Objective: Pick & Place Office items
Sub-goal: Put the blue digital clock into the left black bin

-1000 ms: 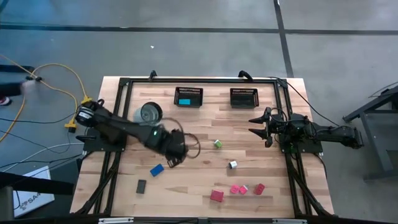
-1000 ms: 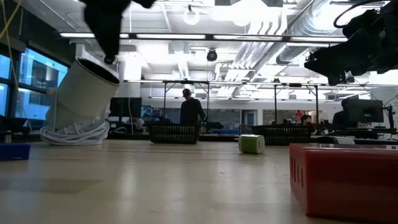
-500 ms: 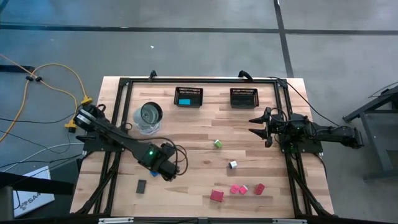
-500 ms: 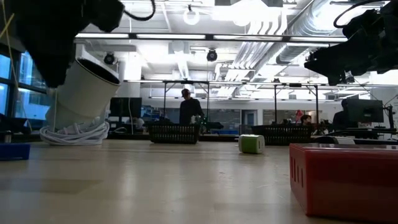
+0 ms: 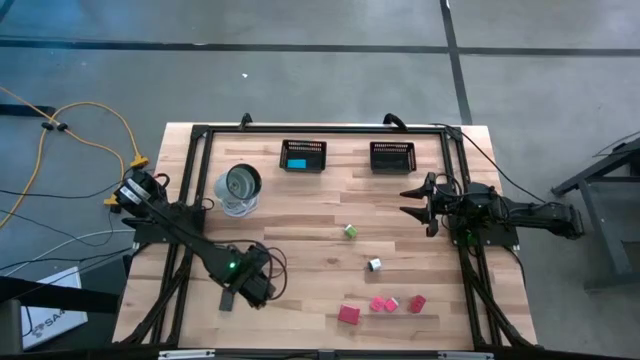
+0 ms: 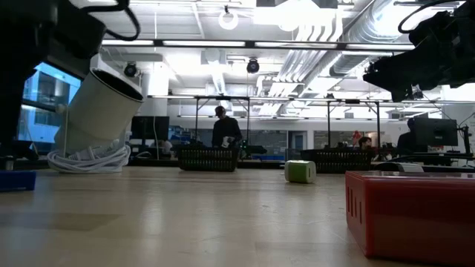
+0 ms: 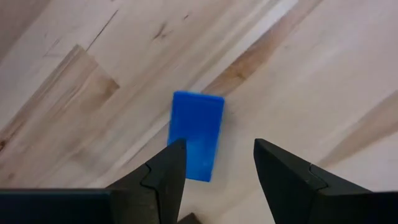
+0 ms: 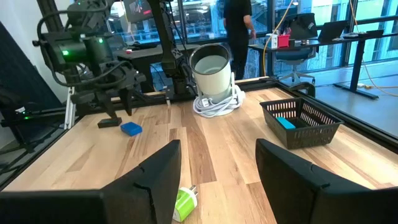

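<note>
Left gripper [image 7: 214, 163] hovers fingers apart over the blue block [image 7: 197, 135], which lies flat near the tabletop's front-left corner. Right gripper [image 5: 412, 203], jaws spread, waits at the right edge.

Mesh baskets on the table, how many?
2. Both sit at the table's far edge: the left basket holds a teal piece, and the right basket looks empty from above. None seems hidden.

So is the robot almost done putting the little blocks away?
Not nearly. One teal block already lies in the left basket. The left pincer is open over the blue block, not gripping it. The green, white and pink blocks are still on the table.
</note>
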